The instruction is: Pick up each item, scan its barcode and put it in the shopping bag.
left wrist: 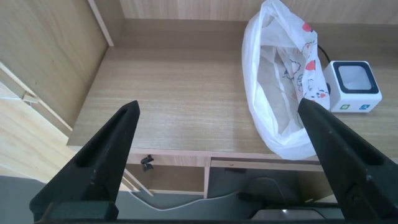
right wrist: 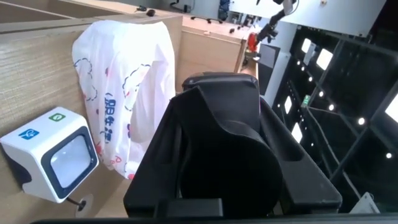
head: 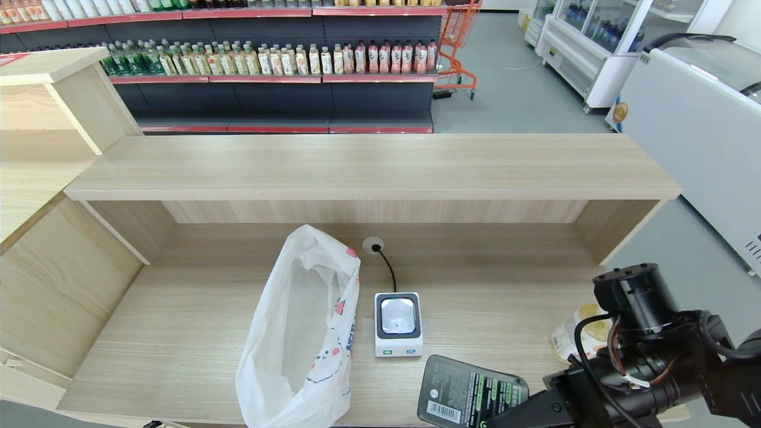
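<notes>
Worktop [head: 178, 333] of pale wood is carrying the white plastic shopping bag [head: 303, 333], which is lying with its mouth gaping toward the robot and its printed side turned to the scanner [head: 398, 324]. The scanner, a small white box with a dark-framed window facing up, is sitting just beside the bag on the robot's right, and its black cable [head: 387, 264] is running back to a round port in the worktop.

The right tool [head: 517, 410] is gripping a dark pouch [head: 464, 392] by one end and holding it over the near edge of the worktop, near the scanner and slightly to its right. The pouch's green label and white barcode are facing upward. A yellowish packet [head: 571, 339] is lying on the worktop farther right, partly hidden behind the right arm.

The left tool [left wrist: 219, 112] is hanging in front of the left part of the worktop, well apart from the bag, with its two black fingers [left wrist: 106, 155] spread wide and holding nothing.
</notes>
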